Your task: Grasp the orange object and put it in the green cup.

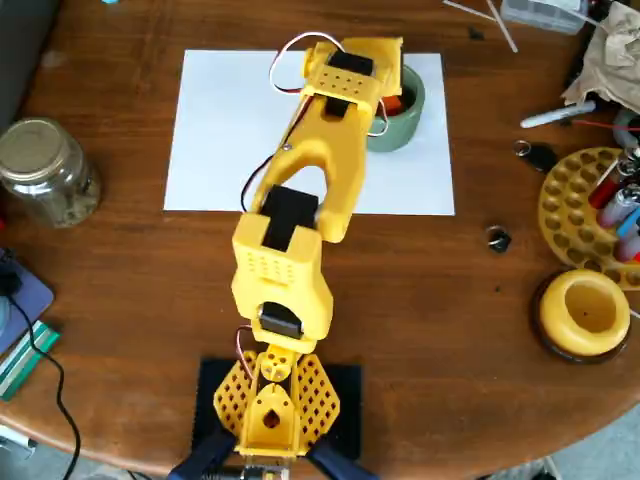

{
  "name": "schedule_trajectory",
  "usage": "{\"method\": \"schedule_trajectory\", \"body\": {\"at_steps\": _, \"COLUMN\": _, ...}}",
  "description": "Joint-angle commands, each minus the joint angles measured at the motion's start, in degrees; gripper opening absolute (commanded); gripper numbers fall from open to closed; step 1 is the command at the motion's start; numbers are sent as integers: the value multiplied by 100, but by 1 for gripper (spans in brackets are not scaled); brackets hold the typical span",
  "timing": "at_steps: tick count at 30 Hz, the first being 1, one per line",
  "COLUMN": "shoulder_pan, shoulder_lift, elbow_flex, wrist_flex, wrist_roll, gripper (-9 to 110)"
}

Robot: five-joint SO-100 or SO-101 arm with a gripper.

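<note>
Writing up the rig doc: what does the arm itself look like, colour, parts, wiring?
The arm is bright yellow printed plastic with black servo blocks at the joints. Some yellow panels carry grids of small holes; the base has perforated yellow side fins on a black plate. Thin white, red and black wires loop near the wrist. The gripper is hidden under the wrist.

Round brown wooden table (470,330) fills the overhead view, white paper lying at twelve o'clock, grey floor (600,462) peeking at five.

Yellow plastic arm (300,190) with black motors (287,212), white, red and black cables (290,55), perforated base (270,395).
</note>
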Motion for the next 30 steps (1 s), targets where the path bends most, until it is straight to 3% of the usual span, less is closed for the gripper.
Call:
{"method": "schedule_trajectory", "body": {"at_steps": 1, "shoulder_pan": -97, "shoulder_lift": 369, "elbow_flex": -18, "wrist_flex": -53, "wrist_roll": -18, "gripper": 0}}
{"method": "schedule_trajectory", "body": {"at_steps": 30, "shoulder_pan": -1459, "shoulder_lift": 2751, "elbow_flex": 2742, "wrist_flex": -35, "wrist_roll": 1204, "gripper": 0}}
